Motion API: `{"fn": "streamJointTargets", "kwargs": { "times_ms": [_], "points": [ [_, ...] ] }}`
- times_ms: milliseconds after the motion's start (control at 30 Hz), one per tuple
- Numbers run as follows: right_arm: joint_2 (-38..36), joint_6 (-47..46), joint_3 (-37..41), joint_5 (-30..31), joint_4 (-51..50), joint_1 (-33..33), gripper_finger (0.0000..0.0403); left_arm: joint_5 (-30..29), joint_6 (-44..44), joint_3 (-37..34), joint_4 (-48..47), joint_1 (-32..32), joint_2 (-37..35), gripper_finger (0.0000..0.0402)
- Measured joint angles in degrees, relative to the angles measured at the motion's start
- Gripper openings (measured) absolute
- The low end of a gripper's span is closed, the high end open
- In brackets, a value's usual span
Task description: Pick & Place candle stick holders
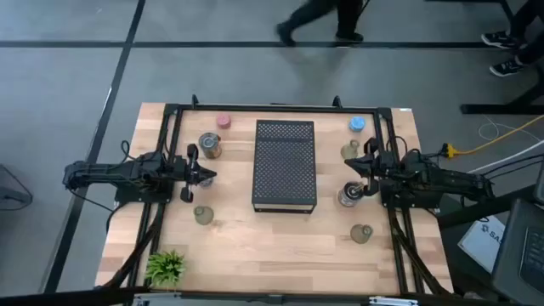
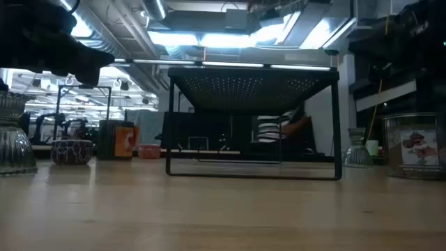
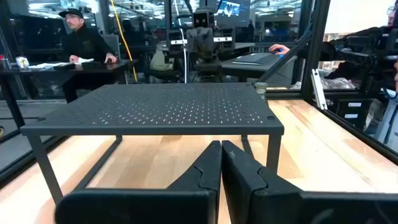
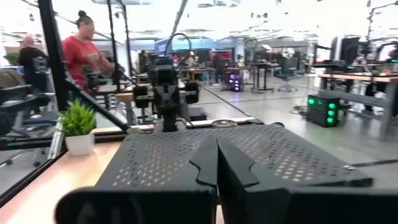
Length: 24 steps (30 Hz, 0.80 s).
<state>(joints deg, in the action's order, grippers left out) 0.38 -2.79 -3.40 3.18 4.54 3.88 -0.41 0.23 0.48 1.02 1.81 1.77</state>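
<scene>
Starting at your left, the left gripper (image 1: 206, 174) hangs over the tabletop (image 1: 280, 246) just left of the tray (image 1: 285, 166), fingers pressed together and holding nothing, pointing at the tray's side. The nearest holders to it are the clear one right under its fingertips, the tin one just beyond it toward the far edge and the olive one (image 1: 202, 215) on its near side; the pink one (image 1: 223, 121) sits farther off by the far edge. None lies straight ahead of the gripper, so judge the reach as a turn down or sideways, not a push forward. The tray stands empty in the middle. Right of it, the right gripper (image 1: 360, 175) is likewise closed on nothing and faces the tray. A silvery holder (image 1: 348, 197) sits almost under it on the near side, another (image 1: 350, 151) just beyond, the blue one (image 1: 356, 124) by the far edge and an olive one (image 1: 361, 233) toward you. Each arm is closest to its own side's holders.
</scene>
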Motion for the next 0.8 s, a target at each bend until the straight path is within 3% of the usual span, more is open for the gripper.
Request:
{"fn": "streamJointTargets", "kwargs": {
  "times_ms": [567,800],
  "points": [
    [4.3,0.2,-5.9,1.7,-2.4,0.0,0.0000,0.0,0.0,0.0,0.0,0.0,0.0,0.0006],
    [4.5,-0.2,-5.9,1.1,-10.5,0.0,0.0000,0.0,0.0,0.0,0.0,0.0,0.0,0.0006]
  ]
}}
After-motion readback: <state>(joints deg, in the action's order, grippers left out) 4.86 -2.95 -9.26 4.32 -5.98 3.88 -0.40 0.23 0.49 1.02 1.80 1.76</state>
